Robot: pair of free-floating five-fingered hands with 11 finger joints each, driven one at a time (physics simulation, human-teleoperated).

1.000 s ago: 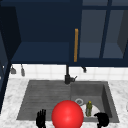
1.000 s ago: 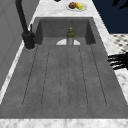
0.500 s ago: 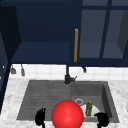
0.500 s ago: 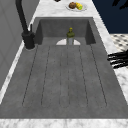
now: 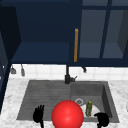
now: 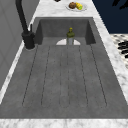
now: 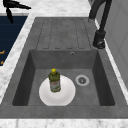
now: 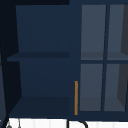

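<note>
Down by the sink's front edge, your left hand hangs open and your right hand is curled shut, nearest the green bottle on its white plate.

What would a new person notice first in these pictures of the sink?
The big red ball at the front edge of the sink catches the eye first, with the left robot hand, fingers straight, and the right robot hand, fingers curled, on either side of it. Next comes the green bottle standing upright on a white plate in the basin, beside the drain.
</note>
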